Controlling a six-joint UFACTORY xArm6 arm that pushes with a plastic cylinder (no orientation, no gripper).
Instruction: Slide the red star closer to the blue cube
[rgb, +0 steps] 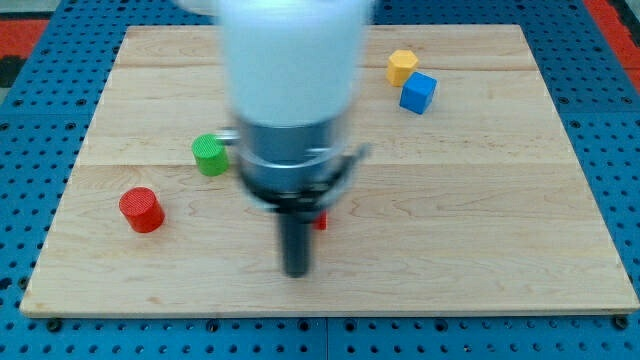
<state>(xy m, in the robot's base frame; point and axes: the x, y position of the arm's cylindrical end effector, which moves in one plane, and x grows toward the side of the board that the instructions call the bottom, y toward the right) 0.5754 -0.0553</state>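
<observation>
The red star (320, 221) is showing only as a sliver behind the rod, just beside my tip (296, 272); the tip is holding nothing. The blue cube (418, 92) is sitting well apart. An off-centre push risks deflecting the star sideways.

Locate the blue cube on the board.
Blue cube sits near the view's top right, touching the yellow block just up-left of it.
</observation>
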